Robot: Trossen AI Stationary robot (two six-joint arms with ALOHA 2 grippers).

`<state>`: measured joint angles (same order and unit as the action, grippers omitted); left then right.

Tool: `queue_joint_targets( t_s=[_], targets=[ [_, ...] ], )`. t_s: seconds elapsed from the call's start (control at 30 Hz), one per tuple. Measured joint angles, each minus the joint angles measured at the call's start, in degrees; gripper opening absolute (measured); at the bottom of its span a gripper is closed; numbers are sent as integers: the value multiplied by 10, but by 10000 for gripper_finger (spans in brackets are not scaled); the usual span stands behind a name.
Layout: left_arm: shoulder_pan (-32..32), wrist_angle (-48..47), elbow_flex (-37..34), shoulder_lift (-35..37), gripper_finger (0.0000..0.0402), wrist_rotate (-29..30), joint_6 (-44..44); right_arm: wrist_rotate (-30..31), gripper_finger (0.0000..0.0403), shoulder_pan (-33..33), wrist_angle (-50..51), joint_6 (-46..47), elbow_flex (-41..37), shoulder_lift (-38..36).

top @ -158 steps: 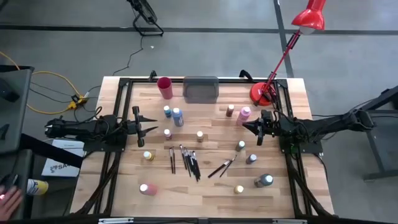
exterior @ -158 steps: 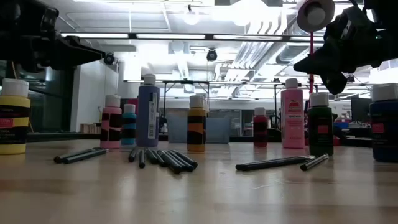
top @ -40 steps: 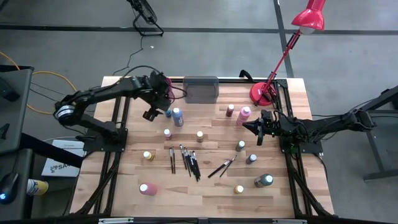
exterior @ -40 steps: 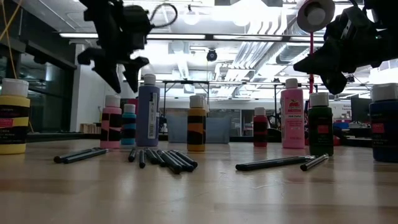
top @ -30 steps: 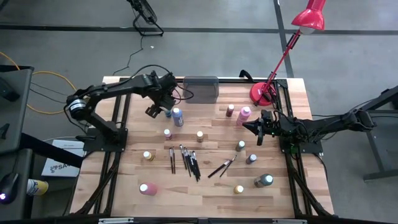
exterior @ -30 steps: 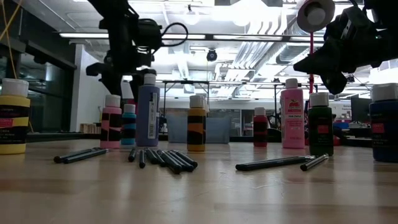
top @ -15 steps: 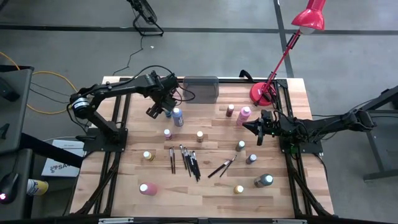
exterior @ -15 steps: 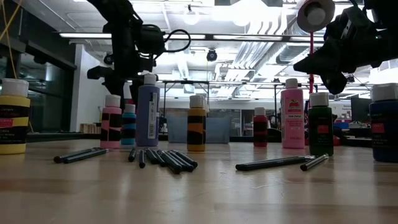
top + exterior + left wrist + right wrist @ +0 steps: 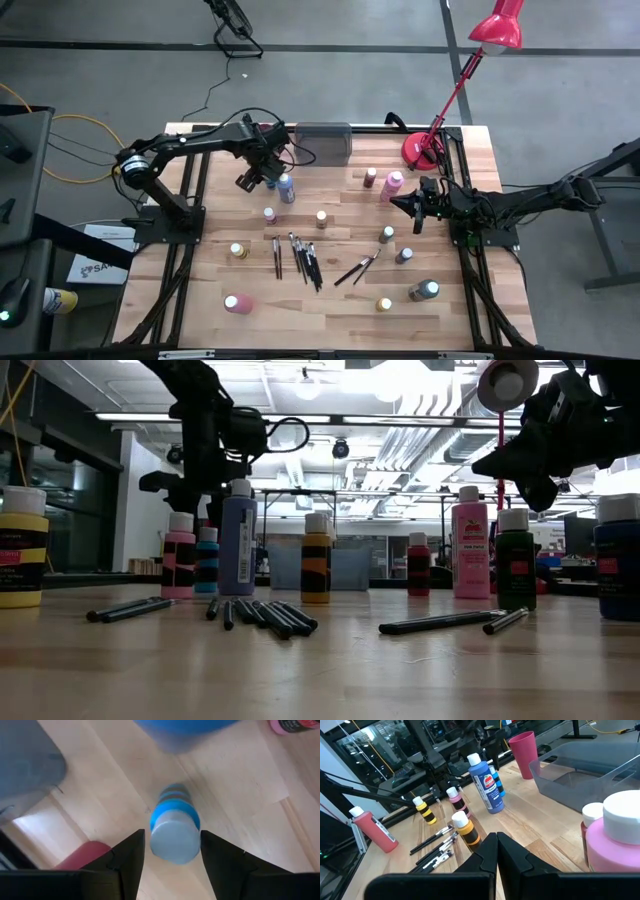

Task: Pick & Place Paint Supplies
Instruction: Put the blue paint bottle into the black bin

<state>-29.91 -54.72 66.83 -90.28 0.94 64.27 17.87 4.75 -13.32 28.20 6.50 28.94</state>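
My left gripper (image 9: 263, 178) (image 9: 171, 834) hangs open, pointing down over a small blue-banded paint bottle (image 9: 269, 181) (image 9: 174, 837) (image 9: 207, 560) that stands upright near the table's far left. Its two fingers stand on either side of the bottle's pale cap; I cannot tell whether they touch it. A taller blue bottle (image 9: 286, 187) (image 9: 238, 538) stands just to the right. Several dark paintbrushes (image 9: 299, 258) lie mid-table. My right gripper (image 9: 414, 212) (image 9: 496, 854) waits shut above the table's right side.
A red cup (image 9: 265, 140) and a grey tray (image 9: 323, 143) stand at the far edge, close behind the left gripper. More bottles are scattered about: pink (image 9: 392, 185), brown (image 9: 370, 177), yellow-banded (image 9: 321, 218), others toward the near edge. A red desk lamp (image 9: 420, 150) stands at far right.
My left gripper has moved a little toward the table's far edge, to a place over the small blue-banded bottle. The bottles and brushes have stayed put.
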Motion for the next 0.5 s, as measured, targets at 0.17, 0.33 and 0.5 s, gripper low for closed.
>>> queue_joint_targets(
  t_s=[0.17, 0.33, 0.5],
  targets=[
    [0, -1, 6, 0, 184, 1, -2, 0, 3, 0, 0, 0, 0, 0],
    [-1, -4, 22, 0, 184, 1, -5, 0, 3, 0, 0, 0, 0, 0],
    [-1, -16, 22, 0, 183, -3, -5, 0, 3, 0, 0, 0, 0, 0]
  ],
)
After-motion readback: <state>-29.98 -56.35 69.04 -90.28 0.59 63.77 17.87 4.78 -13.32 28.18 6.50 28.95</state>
